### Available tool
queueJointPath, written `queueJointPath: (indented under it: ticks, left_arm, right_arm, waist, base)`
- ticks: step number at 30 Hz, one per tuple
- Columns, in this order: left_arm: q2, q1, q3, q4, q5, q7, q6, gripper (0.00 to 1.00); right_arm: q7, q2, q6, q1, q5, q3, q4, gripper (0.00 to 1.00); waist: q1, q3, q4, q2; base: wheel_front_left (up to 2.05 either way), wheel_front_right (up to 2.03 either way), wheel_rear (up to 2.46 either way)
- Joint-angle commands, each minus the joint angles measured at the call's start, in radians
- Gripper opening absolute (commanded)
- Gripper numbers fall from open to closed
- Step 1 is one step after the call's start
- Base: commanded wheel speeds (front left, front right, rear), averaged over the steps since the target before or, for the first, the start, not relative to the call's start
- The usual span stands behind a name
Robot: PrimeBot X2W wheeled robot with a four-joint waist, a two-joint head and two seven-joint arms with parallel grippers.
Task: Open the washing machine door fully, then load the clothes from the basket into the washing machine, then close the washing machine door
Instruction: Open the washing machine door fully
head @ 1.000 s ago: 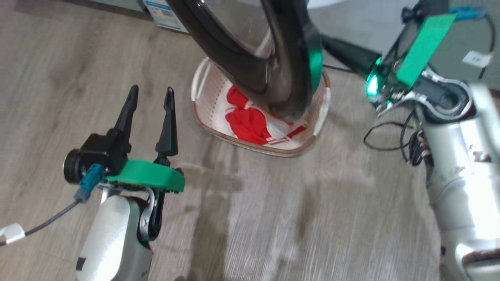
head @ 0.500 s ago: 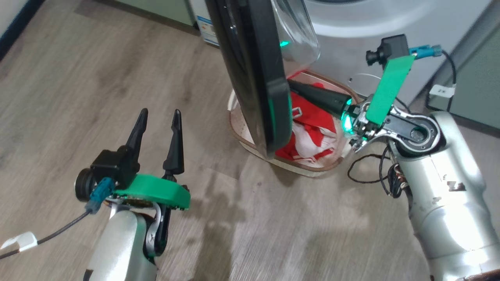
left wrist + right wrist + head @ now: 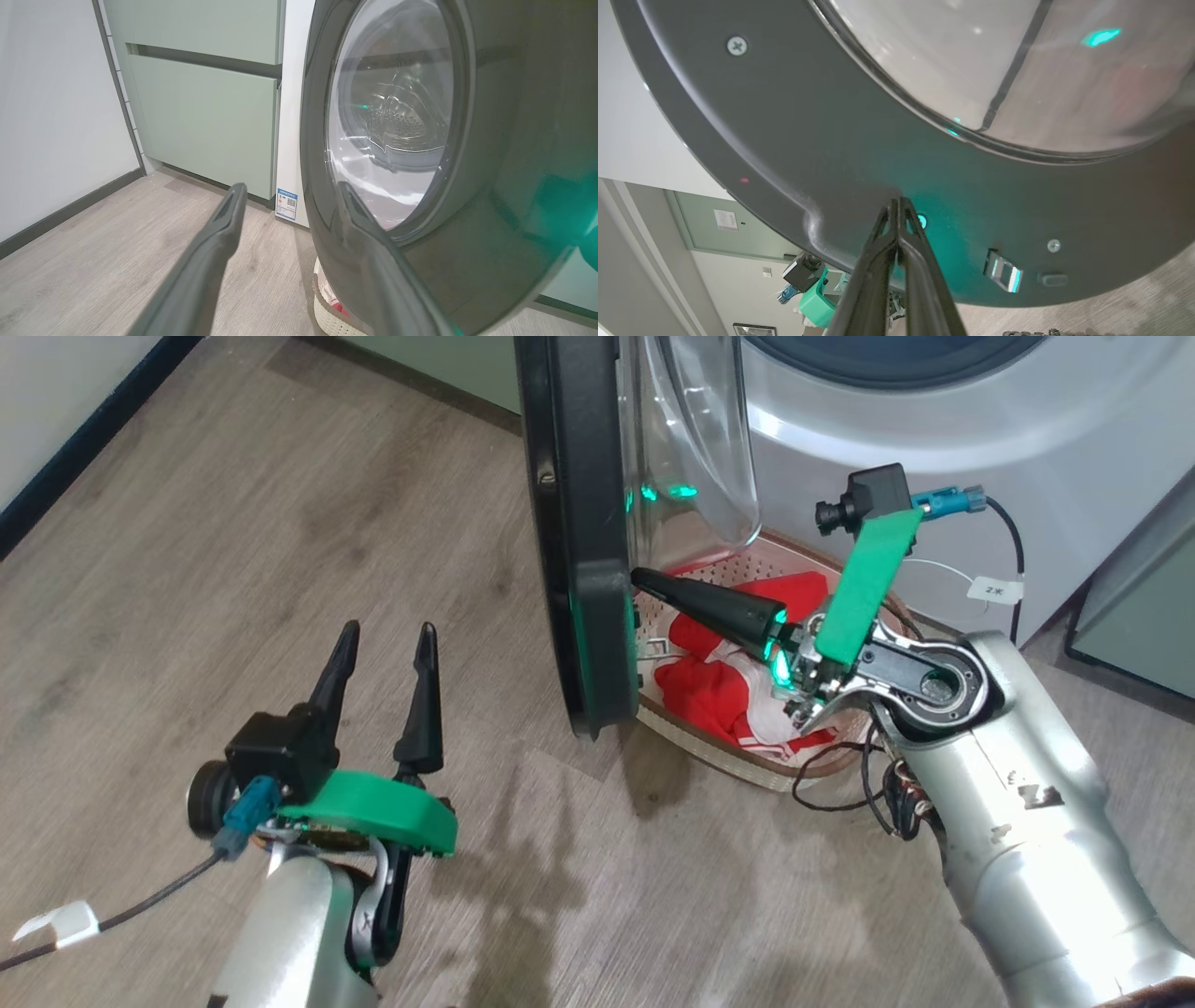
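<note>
The washing machine door [image 3: 581,523] stands swung out, edge-on to the head view, its glass bowl [image 3: 691,448] bulging toward the white washing machine [image 3: 934,439]. My right gripper [image 3: 639,579] is shut, with its tips against the inner face of the black rim [image 3: 831,154]; the wrist view shows the right gripper [image 3: 899,201] touching there, holding nothing. Under the door sits the basket [image 3: 724,756] with the red and white clothes [image 3: 719,695] inside. My left gripper [image 3: 387,630] hangs open over the floor left of the door, the left gripper [image 3: 290,186] pointing past the door toward the green cabinets.
Pale green cabinets [image 3: 205,116] stand left of the machine, and another cabinet [image 3: 1139,607] stands at its right. A dark skirting board [image 3: 75,457] runs along the left wall. Loose black cable [image 3: 840,798] hangs by my right wrist. Wood floor [image 3: 233,523] lies open on the left.
The head camera has swung up and left, bringing the machine's front into view. My right gripper, still shut, now shows its tips against the door's inner rim. The left gripper stays open.
</note>
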Motion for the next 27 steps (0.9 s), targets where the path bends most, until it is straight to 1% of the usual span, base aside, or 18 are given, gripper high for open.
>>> queueJointPath:
  ticks: [1, 4, 9, 10, 11, 12, 17, 22, 27]
  left_arm:
    - [0.014, -0.015, 0.030, -0.032, -0.001, -0.005, -0.001, 1.00]
    - [0.014, -0.013, 0.036, -0.035, 0.002, -0.005, 0.000, 1.00]
    - [0.014, -0.012, 0.053, -0.037, 0.004, -0.005, -0.001, 1.00]
    - [0.014, -0.011, 0.056, -0.037, 0.006, -0.005, -0.001, 1.00]
    - [0.014, -0.010, 0.061, -0.036, 0.008, -0.005, -0.001, 1.00]
    - [0.014, -0.009, 0.065, -0.036, 0.010, -0.005, -0.001, 1.00]
    - [0.014, -0.004, 0.080, -0.031, 0.017, -0.005, -0.007, 1.00]
    - [0.014, 0.003, 0.089, -0.024, 0.023, -0.005, -0.012, 1.00]
    - [0.014, 0.008, 0.096, -0.025, 0.031, -0.005, -0.017, 1.00]
  right_arm:
    - [-0.019, 0.027, 0.001, -0.013, 0.018, 0.012, -0.028, 0.00]
    - [-0.035, 0.027, 0.001, -0.005, 0.033, 0.003, -0.032, 0.00]
    - [-0.044, 0.022, 0.001, 0.040, 0.072, -0.031, -0.072, 0.00]
    - [-0.048, 0.019, 0.001, 0.054, 0.083, -0.044, -0.087, 0.34]
    - [-0.059, 0.017, 0.001, 0.069, 0.091, -0.058, -0.100, 0.73]
    - [-0.068, 0.014, 0.001, 0.085, 0.097, -0.069, -0.113, 1.00]
    - [-0.107, 0.009, 0.001, 0.164, 0.124, -0.114, -0.178, 1.00]
    - [-0.162, 0.005, 0.001, 0.295, 0.150, -0.170, -0.269, 1.00]
    - [-0.239, 0.005, 0.001, 0.428, 0.141, -0.219, -0.363, 1.00]
  waist:
    - [0.0001, -0.004, -0.001, -0.0001]
    - [0.0001, -0.007, -0.010, -0.0001]
    - [0.0001, -0.013, -0.038, -0.0001]
    - [0.0001, -0.014, -0.043, -0.0001]
    - [0.0001, -0.016, -0.049, -0.0001]
    - [0.0001, -0.018, -0.055, -0.0001]
    - [0.0001, -0.028, -0.077, -0.0001]
    - [0.0001, -0.040, -0.091, -0.0001]
    - [0.0001, -0.048, -0.101, -0.0001]
  base:
    - [0.00, 0.00, 0.00]
    - [0.00, 0.00, 0.00]
    - [0.00, 0.00, 0.00]
    - [0.00, 0.00, 0.00]
    - [0.00, 0.00, 0.00]
    - [0.00, 0.00, 0.00]
    - [0.00, 0.00, 0.00]
    - [0.00, 0.00, 0.00]
    - [0.00, 0.00, 0.00]
